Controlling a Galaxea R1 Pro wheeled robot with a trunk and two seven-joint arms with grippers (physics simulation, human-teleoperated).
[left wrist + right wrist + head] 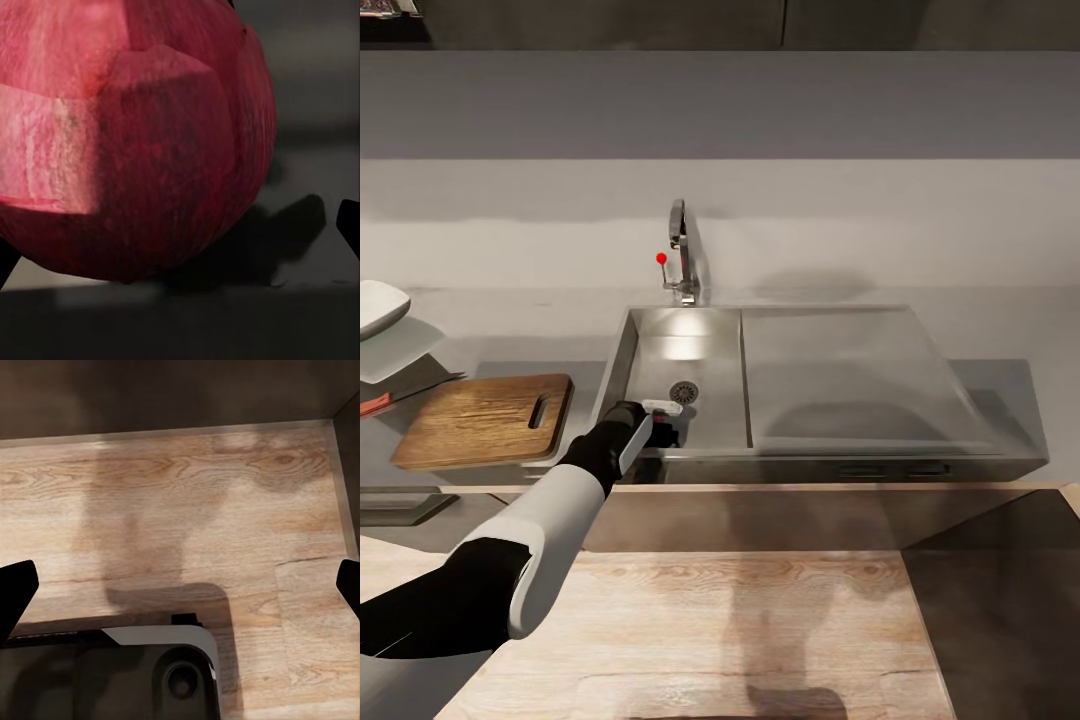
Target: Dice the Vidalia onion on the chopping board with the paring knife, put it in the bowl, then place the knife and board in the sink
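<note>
- Head view: the left gripper (663, 425) reaches down into the sink (690, 345) at the basin's near wall, just in front of the round drain (683, 392). Its white-and-black forearm crosses the counter's front edge from the lower left.
- Left wrist view: the onion (135, 142), red-skinned and papery, sits very close to the camera on the basin floor and casts a dark shadow on the steel. The dark fingertips (349, 225) show at both edges of that picture, spread wide to either side of the onion, with a gap between the right one and its skin; the gripper has no hold on it.
- The basin takes the left part of the sink; the flat drainboard (850, 370) spreads to its right, bare steel out to its raised rim. The tap (682, 250) with its red dot stands at the back edge.
- The chopping board (485, 420) lies on the countertop (1000, 330) just left of the sink, its handle slot toward the basin. The paring knife (405, 392) lies at the board's far left corner, partly cut off by the frame. The bowl (378, 305) sits further back at the left edge.
- Right wrist view: the right gripper (184, 585) hangs over wooden flooring (225, 510), fingers wide apart and holding nothing.
</note>
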